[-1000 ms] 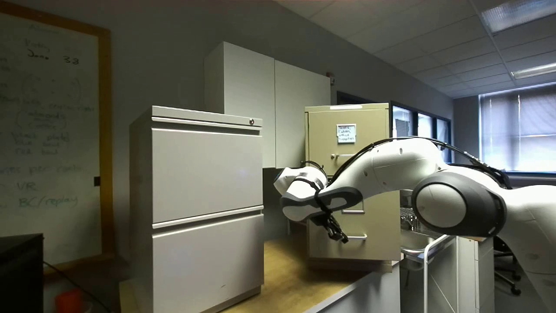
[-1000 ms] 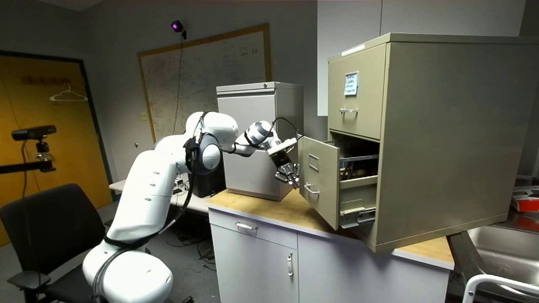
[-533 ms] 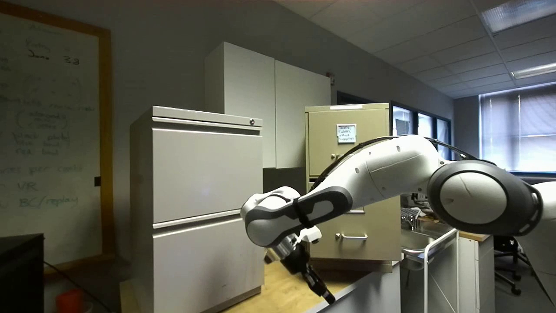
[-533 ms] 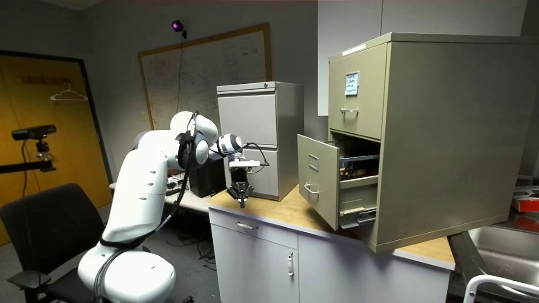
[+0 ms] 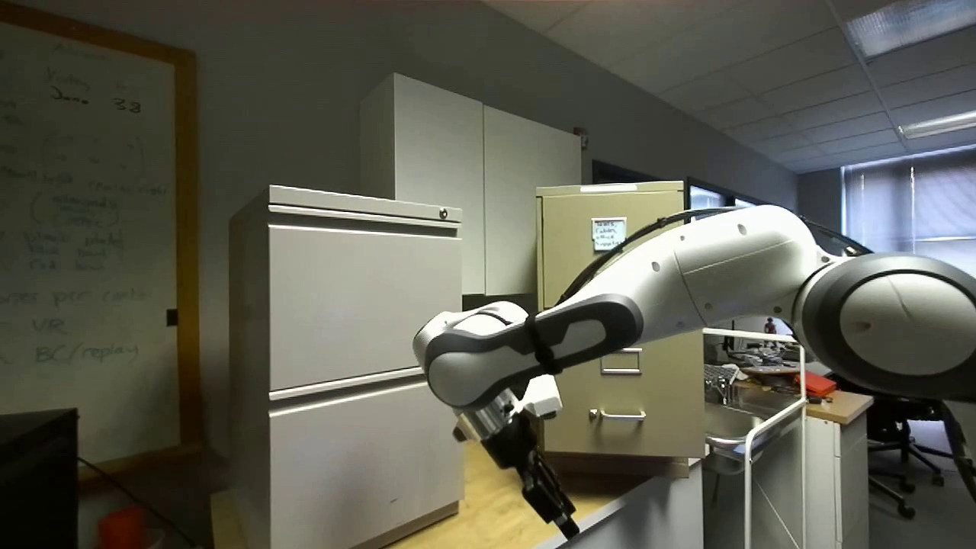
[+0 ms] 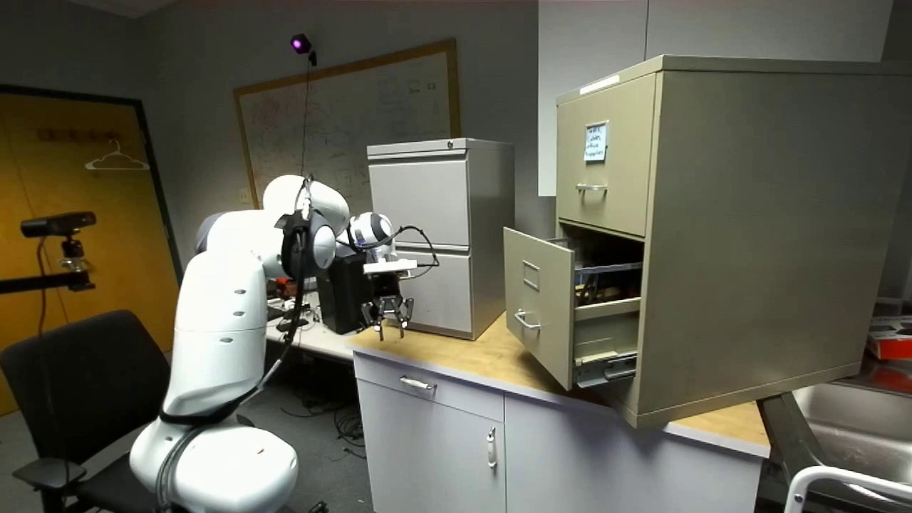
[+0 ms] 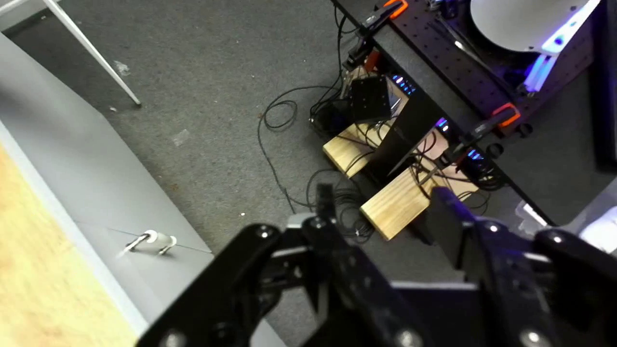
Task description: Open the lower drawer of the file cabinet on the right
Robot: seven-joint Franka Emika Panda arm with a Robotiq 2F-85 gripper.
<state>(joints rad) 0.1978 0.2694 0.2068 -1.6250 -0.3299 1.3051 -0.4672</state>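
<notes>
Shown in an exterior view with the lower drawer [image 6: 556,306] jutting from the file cabinet [image 6: 755,242], set on the counter [image 6: 456,353] to the right of the pale grey cabinet [image 6: 420,199]. Looks pulled out only part of the way, with the task still far from met. Poised near the counter, well apart from the drawer, with the gripper [image 6: 391,335] spread wide and holding nothing, confirmed in the wrist view by fingers [image 7: 448,226] parted with nothing between. Expect a stiff sheet-metal box, hardly fragile, and probably heavy; cannot tell how full, with most of the inside lost in shadow. Judging by the metal runner [image 6: 605,368] bared at the side, likely to glide along one straight line after some drag at the start. Best taken by the handle [image 5: 622,416], a slim bow on the drawer front in both exterior views, hooking a finger behind the bar rather than pinching, being smooth and apt to slip from a light grip. Could also be caught behind the top edge of the front. Pull gently, given a corner of the file cabinet apparently overhanging the counter's edge and some chance of tipping.
</notes>
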